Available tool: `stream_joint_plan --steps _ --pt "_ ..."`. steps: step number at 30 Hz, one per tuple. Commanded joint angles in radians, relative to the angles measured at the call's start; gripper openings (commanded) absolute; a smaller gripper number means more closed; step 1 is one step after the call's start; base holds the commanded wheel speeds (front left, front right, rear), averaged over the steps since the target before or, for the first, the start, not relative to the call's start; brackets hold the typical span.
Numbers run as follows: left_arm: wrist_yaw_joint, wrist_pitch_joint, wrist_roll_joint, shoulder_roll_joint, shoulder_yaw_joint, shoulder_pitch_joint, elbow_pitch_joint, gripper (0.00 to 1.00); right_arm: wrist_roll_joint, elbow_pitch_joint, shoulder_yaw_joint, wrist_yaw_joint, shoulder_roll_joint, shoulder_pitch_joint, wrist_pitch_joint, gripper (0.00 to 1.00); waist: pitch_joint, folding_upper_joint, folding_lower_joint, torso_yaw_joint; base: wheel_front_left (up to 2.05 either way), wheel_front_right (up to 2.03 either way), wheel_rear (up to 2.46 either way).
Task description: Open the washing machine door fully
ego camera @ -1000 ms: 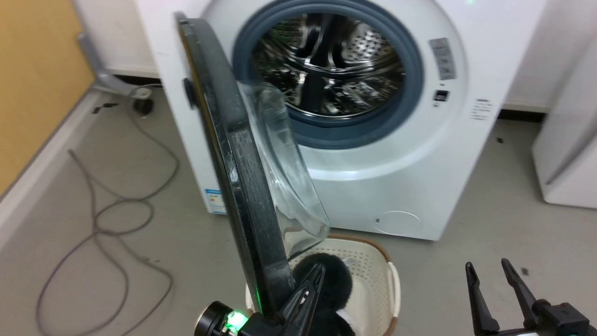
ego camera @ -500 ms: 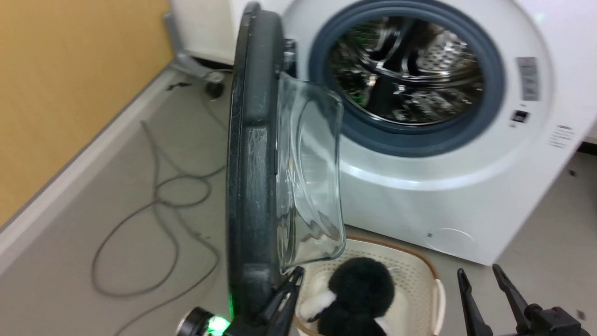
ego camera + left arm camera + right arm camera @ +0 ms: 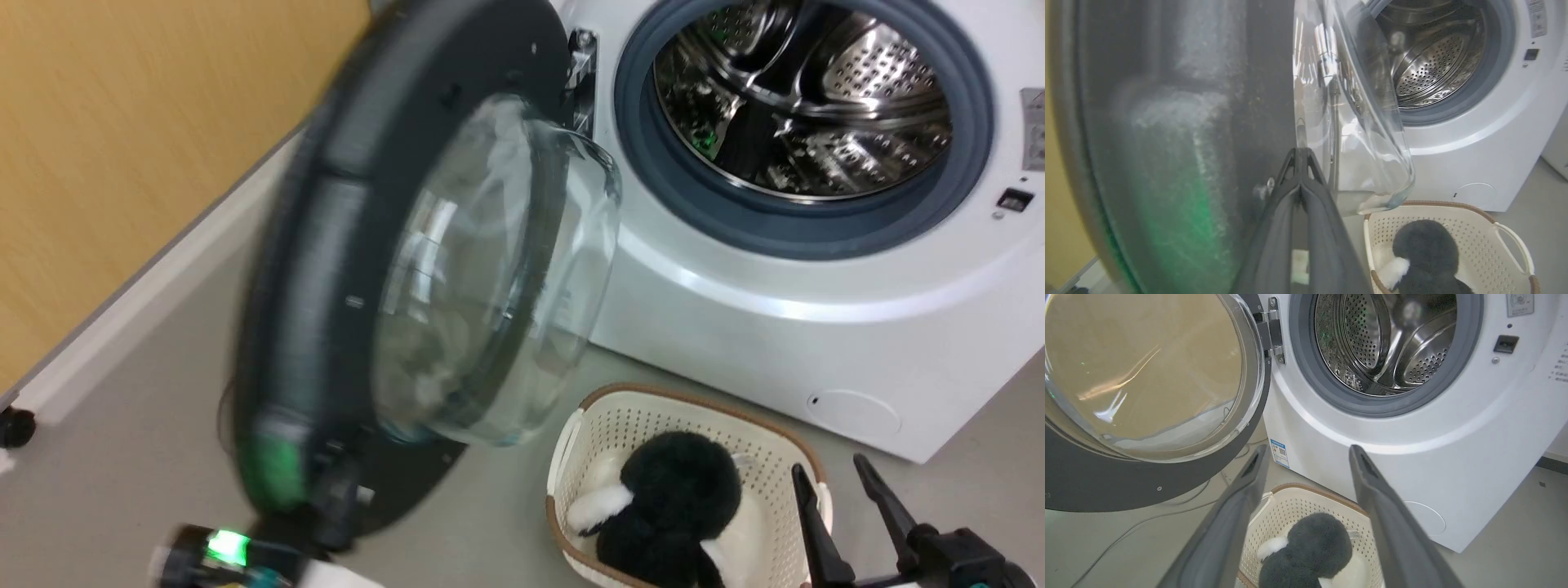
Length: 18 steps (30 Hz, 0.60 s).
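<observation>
The left gripper [image 3: 1300,152] is holding its fingers pressed together, tips right at the black inner ring of the washing machine door [image 3: 326,269]. The right gripper [image 3: 1308,451] is hanging with fingers spread above a cream basket [image 3: 629,425] holding a black-and-white plush toy [image 3: 682,498]. The door is standing wide open on its hinge [image 3: 584,57], left of the washing machine [image 3: 816,327] and its steel drum [image 3: 804,98].

The right tool [image 3: 829,467] has two long, slim black fingers [image 3: 816,531] tapering to points from a chunky black block [image 3: 967,559]; the left tool [image 3: 1300,151] has dark grey fingers with triangular cut-outs near the tips; a green light [image 3: 227,547] glows on its round black wrist [image 3: 181,562].
</observation>
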Motion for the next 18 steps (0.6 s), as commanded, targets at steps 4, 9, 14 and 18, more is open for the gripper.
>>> stream_joint_plan --steps 4,9,14,18 --pt "0.016 -0.004 -0.059 0.019 0.090 -0.058 0.031 0.00 -0.020 0.001 -0.002 0.001 0.003 -0.031 -0.004 1.00 0.042 0.0000 0.0000 -0.001 0.00 0.00 0.00" --pt "0.024 -0.004 -0.110 0.035 0.185 -0.133 0.076 0.00 -0.038 0.001 -0.004 0.001 0.003 -0.054 -0.004 1.00 0.088 0.0000 0.0000 -0.021 0.00 0.00 0.00" --pt "0.034 -0.004 -0.147 0.055 0.284 -0.208 0.135 0.00 -0.055 -0.002 -0.013 0.001 0.001 -0.078 -0.004 1.00 0.136 0.0000 0.0000 -0.050 0.00 0.00 0.00" --pt "0.039 -0.004 -0.169 0.075 0.363 -0.251 0.192 0.00 -0.059 -0.005 -0.023 0.001 -0.005 -0.096 -0.004 1.00 0.169 0.0000 0.0000 -0.071 0.00 0.00 0.00"
